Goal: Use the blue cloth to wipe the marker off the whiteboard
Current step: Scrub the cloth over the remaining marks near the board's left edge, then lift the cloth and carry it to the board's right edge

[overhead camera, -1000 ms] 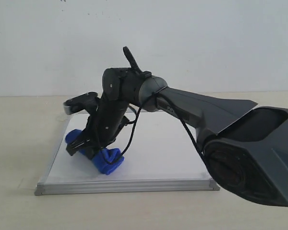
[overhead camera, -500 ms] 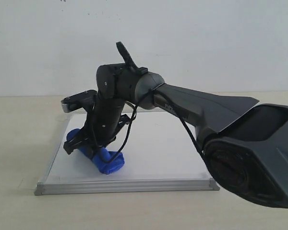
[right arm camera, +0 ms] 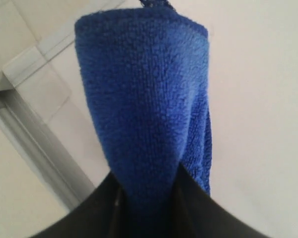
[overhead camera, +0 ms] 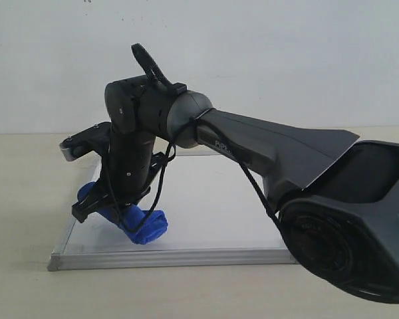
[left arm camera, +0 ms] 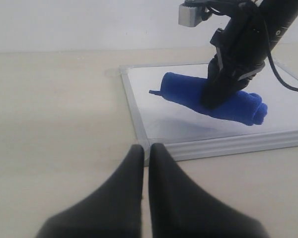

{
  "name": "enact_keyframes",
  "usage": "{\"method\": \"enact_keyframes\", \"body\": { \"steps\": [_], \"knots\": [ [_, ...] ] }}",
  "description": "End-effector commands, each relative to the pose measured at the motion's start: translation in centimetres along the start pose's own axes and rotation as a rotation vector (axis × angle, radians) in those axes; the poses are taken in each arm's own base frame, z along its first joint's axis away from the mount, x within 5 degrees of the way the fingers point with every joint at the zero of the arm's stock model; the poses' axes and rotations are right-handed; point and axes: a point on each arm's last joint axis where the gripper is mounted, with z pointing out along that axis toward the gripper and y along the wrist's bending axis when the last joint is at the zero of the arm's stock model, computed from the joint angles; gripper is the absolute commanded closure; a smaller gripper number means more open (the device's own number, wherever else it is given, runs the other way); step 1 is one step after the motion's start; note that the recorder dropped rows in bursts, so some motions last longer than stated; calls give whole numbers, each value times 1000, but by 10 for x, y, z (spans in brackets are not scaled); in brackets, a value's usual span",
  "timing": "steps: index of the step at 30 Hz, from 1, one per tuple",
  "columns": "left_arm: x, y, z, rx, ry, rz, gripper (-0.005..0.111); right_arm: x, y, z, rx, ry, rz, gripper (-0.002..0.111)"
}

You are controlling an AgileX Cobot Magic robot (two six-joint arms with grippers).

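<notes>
Right fingers [left arm camera: 216, 91]: clamped on the blue cloth [overhead camera: 136, 222], gripping it across the middle of its length. The cloth is a deep-blue, fluffy microfibre roll. It sticks out beyond my right fingers on both sides, and a small loop [left arm camera: 154, 92] hangs off one end. In the right wrist view the pile is dense and evenly coloured, and the roll narrows where my two fingers pinch it.

Position of the cloth: over the whiteboard [overhead camera: 213, 206], directly beneath my right fingers, close to the board's side rail and near one corner. The roll is tilted, with the end away from the loop sitting lower. It casts a soft shadow on the white face under it. I cannot tell whether the cloth presses on the board or sits just clear of it.

Whiteboard: flat on the beige surface [left arm camera: 54, 114], white face, silver-grey frame [left arm camera: 139, 119].

Left fingers [left arm camera: 140, 161]: drawn together, tips touching or nearly so, holding nothing. They sit over the bare surface, off the board, well short of its frame. The cloth lies ahead of them, across the frame.
</notes>
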Motion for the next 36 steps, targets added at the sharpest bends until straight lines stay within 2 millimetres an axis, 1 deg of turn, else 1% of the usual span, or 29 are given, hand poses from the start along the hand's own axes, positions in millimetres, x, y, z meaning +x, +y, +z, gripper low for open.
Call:
{"method": "enact_keyframes", "body": {
  "steps": [1, 5, 7, 8, 9, 10, 12, 14, 16, 17, 20, 23, 25, 27, 29, 31, 36],
  "knots": [
    [-2, 0, 0, 1, -12, -9, 103, 3, -3, -14, 16, 35, -4, 109],
    [-2, 0, 0, 1, -12, -9, 103, 0, -2, -31, 24, 8, -14, 109],
    [-2, 0, 0, 1, -12, -9, 103, 4, -3, -45, 52, 15, -24, 109],
    [-2, 0, 0, 1, -12, -9, 103, 10, -2, -56, 63, 25, -28, 109],
    [-2, 0, 0, 1, -12, -9, 103, 15, -1, -63, 65, 35, -27, 109],
    [-2, 0, 0, 1, -12, -9, 103, 24, 0, -72, 65, 45, -19, 109],
    [-2, 0, 0, 1, -12, -9, 103, 35, 1, -78, 71, 27, -18, 109],
    [-2, 0, 0, 1, -12, -9, 103, 51, -4, -85, 81, 9, -3, 109],
    [-2, 0, 0, 1, -12, -9, 103, 71, -15, -93, 98, -22, 38, 109],
    [-2, 0, 0, 1, -12, -9, 103, 79, -24, -97, 110, -44, 72, 109],
    [-2, 0, 0, 1, -12, -9, 103, 112, -53, -113, 150, -80, 176, 109],
    [-2, 0, 0, 1, -12, -9, 103, 148, -87, -130, 201, -110, 301, 109],
    [-2, 0, 0, 1, -12, -9, 103, 164, -105, -139, 235, -148, 390, 109],
    [-2, 0, 0, 1, -12, -9, 103, 177, -124, -143, 266, -174, 491, 109],
    [-2, 0, 0, 1, -12, -9, 103, 186, -139, -141, 303, -183, 582, 109],
    [-2, 0, 0, 1, -12, -9, 103, 190, -150, -136, 343, -184, 637, 109],
    [-2, 0, 0, 1, -12, -9, 103, 192, -166, -109, 409, -184, 729, 109]
  ]
}}
